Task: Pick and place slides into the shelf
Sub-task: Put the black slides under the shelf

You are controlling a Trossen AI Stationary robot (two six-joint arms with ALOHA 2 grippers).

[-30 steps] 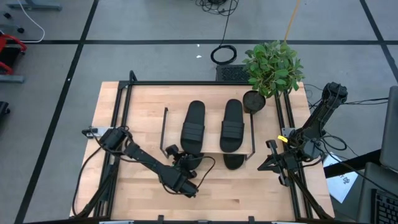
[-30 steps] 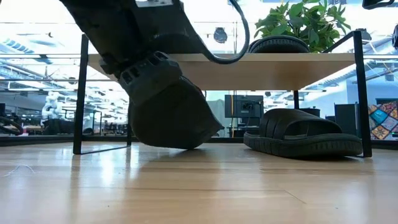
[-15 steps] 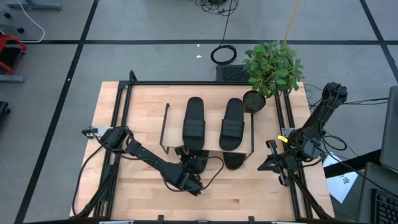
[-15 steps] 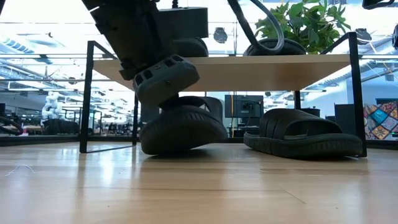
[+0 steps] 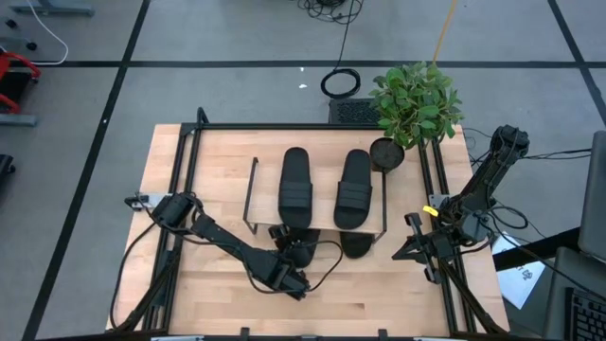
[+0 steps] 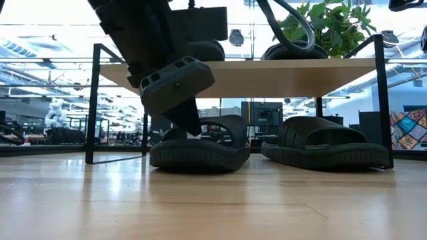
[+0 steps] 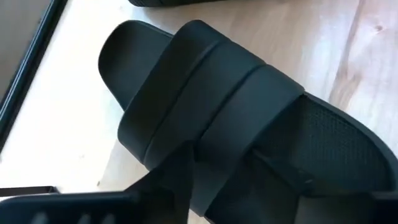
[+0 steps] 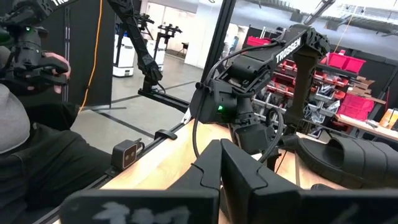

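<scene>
At lower centre of the high view, the left gripper is opening at the strap of a slide, sole flat on the table under the shelf. Two slides lie on top, another below at right. The right gripper waits at right, fingers closed.

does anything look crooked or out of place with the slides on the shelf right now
Nothing stands out. Two slides lie side by side on the shelf top, and two sit flat on the table under it. The left gripper is at the left lower one's strap.
</scene>
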